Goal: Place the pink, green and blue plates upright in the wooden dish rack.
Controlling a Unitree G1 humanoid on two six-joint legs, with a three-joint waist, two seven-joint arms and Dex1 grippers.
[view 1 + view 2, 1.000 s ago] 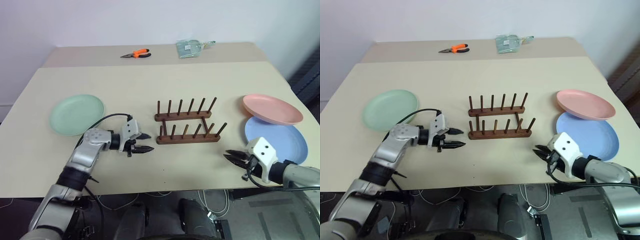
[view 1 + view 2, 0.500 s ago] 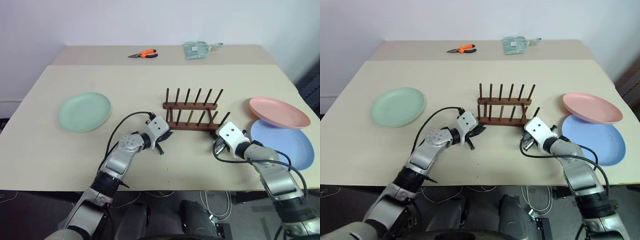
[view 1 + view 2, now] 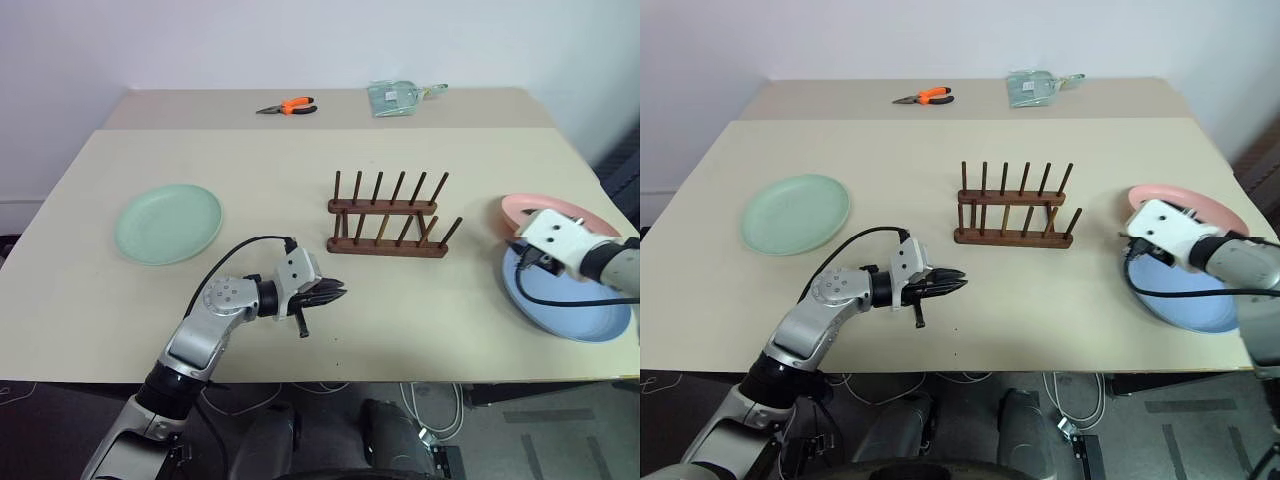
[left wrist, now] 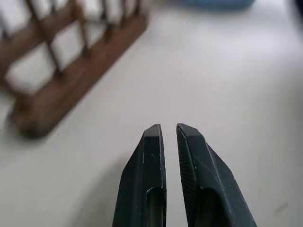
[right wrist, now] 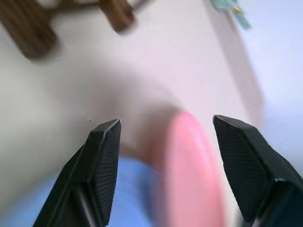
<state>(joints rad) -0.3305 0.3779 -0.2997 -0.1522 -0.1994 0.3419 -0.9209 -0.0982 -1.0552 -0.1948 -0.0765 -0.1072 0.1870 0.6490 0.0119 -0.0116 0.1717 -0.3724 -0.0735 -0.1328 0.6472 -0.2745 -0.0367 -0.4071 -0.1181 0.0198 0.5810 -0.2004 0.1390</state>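
Both arms: silver-grey metal links with black joints. Left gripper (image 3: 335, 293): two black tapered fingers, ribbed inner faces, on a white wrist block; black cable loops behind. Right gripper (image 5: 165, 156): black ribbed fingers, white block, black cable.

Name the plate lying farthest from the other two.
The green plate: it lies alone left of the dish rack, while the pink plate and blue plate sit together on the right.

From my head view the right arm covers part of the pink plate (image 3: 572, 205) and blue plate (image 3: 565, 315). Wrist views blur both, plus the wooden dish rack (image 4: 61, 71), cut off at the edge.
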